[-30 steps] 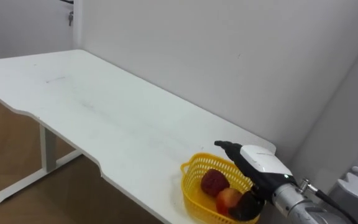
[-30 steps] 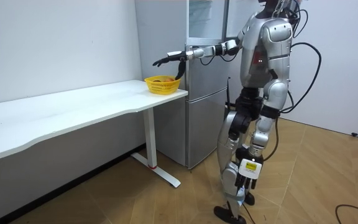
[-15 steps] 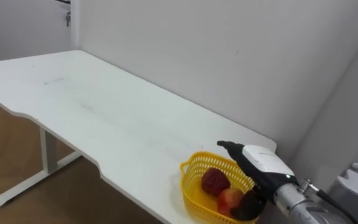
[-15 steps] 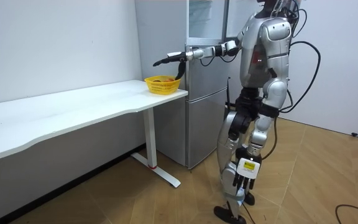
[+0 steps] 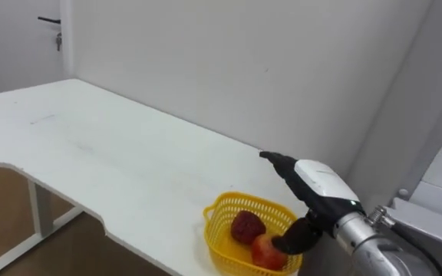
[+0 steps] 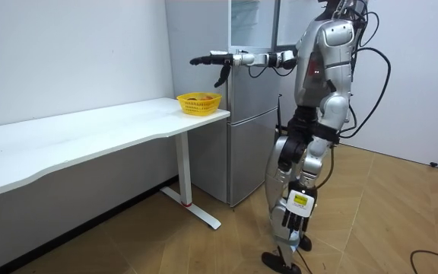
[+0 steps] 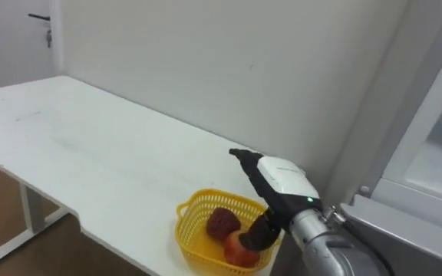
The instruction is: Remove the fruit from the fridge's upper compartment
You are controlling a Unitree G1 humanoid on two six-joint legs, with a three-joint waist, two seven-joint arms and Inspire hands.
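A yellow basket (image 5: 229,211) stands at the near end of the white table (image 5: 113,161), next to the grey fridge (image 6: 251,114). In it lie a dark red fruit (image 5: 244,226) and a red-orange fruit (image 5: 265,249). My right hand (image 5: 317,184) is open and hovers above the basket's right side, fingers straight toward the wall, thumb hanging down in front of the rim, nothing in it. In the room view that arm reaches out level from the shoulder, the right hand (image 6: 211,59) well above the basket (image 6: 198,103). My left hand (image 6: 331,131) hangs by the hip.
I stand in front of the fridge, whose pale edge (image 5: 436,207) fills the right of the eye views. A white wall (image 5: 229,69) runs behind the table. A door with a handle (image 5: 52,31) is far left. Wood floor (image 6: 204,243) lies under the table.
My right hand has risen from just over the basket to a higher, level reach. The eye views have shifted to the right; the basket and fruit stay put.
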